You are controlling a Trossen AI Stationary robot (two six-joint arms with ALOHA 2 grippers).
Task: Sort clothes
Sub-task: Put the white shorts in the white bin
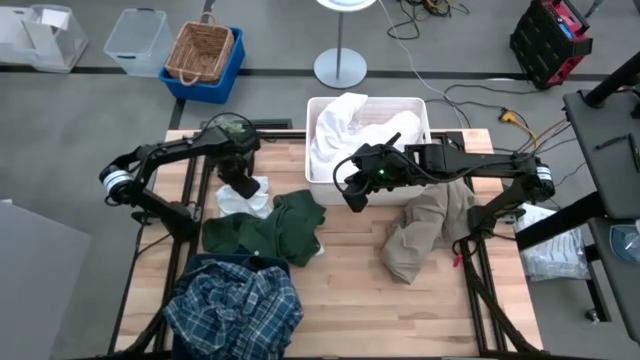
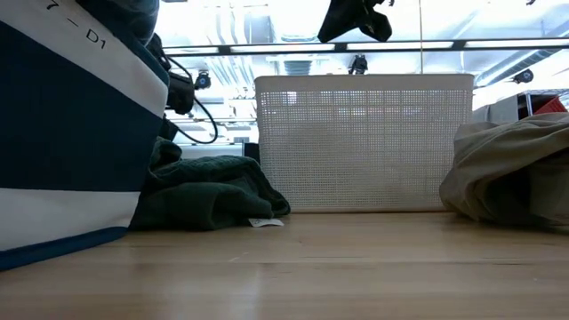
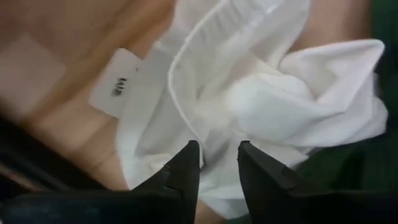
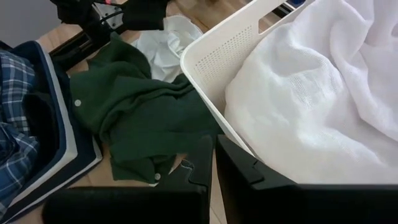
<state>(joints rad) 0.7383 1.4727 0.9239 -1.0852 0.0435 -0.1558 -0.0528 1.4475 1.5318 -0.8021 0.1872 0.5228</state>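
Here the left end effector (image 3: 214, 163) hangs directly over the small crumpled white fabric garment (image 1: 246, 197), which lies on the wooden surface (image 1: 350, 290) just beside the left wall of the rigid white perforated plastic bin (image 1: 318, 182), touching the dark green knit garment (image 1: 268, 228) that spreads away from the bin. Its fingers stand narrowly apart, holding nothing, with the white folds right beneath the tips. The garment's rough length runs alongside the bin's left wall, so the drop is judged straight down, the left arm plainly the nearer. The right end effector (image 4: 213, 163) hovers over the bin's near-left corner with its fingers almost together and empty, above the larger white cloth (image 4: 323, 99) heaped inside.
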